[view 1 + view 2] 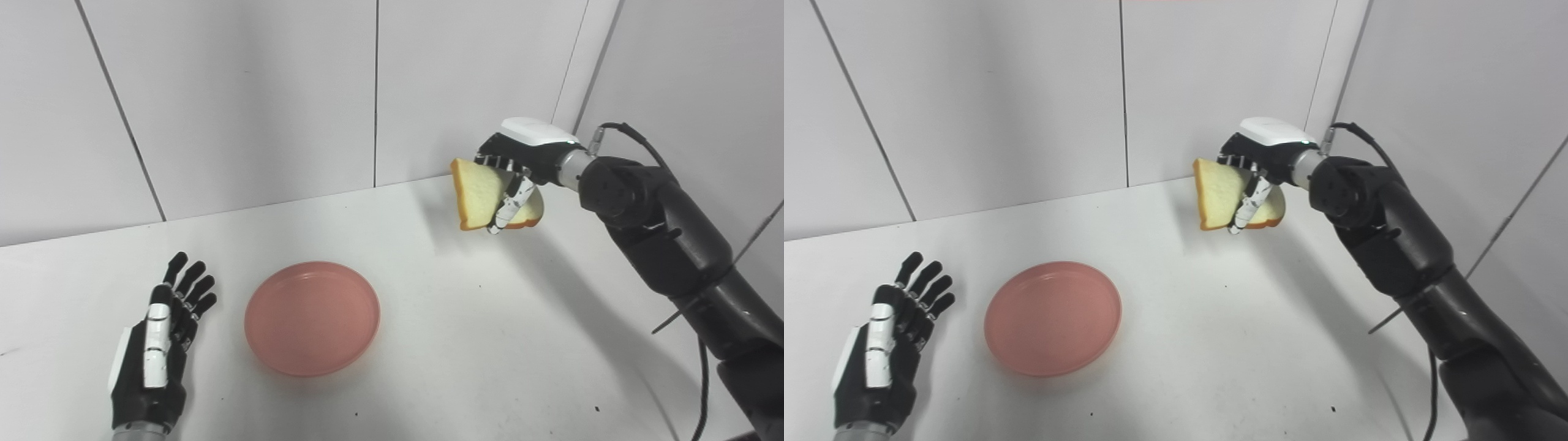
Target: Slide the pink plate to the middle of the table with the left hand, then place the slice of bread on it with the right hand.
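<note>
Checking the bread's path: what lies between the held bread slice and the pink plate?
Only bare white table. Both eye views show nothing between the bread slice, held in the right hand, and the pink plate.

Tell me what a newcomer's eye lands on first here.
The slice of bread, held in the air by the right hand near the back right of the table, in front of the wall. Next the pink plate, empty, lying left of the table's middle. The left hand rests open beside it, not touching.
</note>
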`<state>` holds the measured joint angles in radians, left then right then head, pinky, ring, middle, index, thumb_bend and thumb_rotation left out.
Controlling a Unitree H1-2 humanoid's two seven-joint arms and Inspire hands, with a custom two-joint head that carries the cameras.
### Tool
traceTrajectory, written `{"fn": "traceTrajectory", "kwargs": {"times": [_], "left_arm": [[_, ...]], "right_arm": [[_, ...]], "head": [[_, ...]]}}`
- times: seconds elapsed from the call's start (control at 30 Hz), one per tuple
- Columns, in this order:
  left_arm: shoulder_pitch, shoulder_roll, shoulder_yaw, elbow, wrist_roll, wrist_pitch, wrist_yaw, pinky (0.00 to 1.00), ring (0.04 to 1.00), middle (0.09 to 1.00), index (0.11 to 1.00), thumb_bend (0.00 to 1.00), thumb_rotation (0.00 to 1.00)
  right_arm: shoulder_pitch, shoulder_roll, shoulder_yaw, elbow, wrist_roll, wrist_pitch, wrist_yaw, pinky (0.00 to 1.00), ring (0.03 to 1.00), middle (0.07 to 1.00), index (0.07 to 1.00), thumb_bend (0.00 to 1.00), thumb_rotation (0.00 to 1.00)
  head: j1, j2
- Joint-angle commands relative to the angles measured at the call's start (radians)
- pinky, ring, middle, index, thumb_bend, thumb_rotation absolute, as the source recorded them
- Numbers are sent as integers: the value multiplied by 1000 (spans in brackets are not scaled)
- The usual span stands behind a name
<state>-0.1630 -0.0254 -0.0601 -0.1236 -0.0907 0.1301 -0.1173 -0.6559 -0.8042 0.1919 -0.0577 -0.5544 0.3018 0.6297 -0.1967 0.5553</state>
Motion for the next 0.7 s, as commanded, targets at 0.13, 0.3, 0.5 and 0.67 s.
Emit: {"fn": "traceTrajectory", "kwargs": {"times": [0.13,0.3,0.5,0.67], "left_arm": [[-41,-37,-37,-15,51,-39,27,909,929,947,948,591,1000],[-52,-66,-50,22,84,-84,52,907,931,954,950,584,1000],[-62,-130,-58,42,123,-84,108,904,917,933,935,548,1000],[-65,-156,-71,36,173,-64,143,883,903,918,925,529,1000]], "right_arm": [[-97,52,29,-28,17,-59,-3,413,467,465,517,521,0],[-139,124,78,-33,18,-87,11,400,461,464,512,522,0],[-171,217,114,-47,47,-91,29,327,399,444,536,516,0],[-185,288,144,-26,62,-127,25,393,445,457,523,520,0]], "head": [[111,0],[186,3],[257,1],[274,8]]}}
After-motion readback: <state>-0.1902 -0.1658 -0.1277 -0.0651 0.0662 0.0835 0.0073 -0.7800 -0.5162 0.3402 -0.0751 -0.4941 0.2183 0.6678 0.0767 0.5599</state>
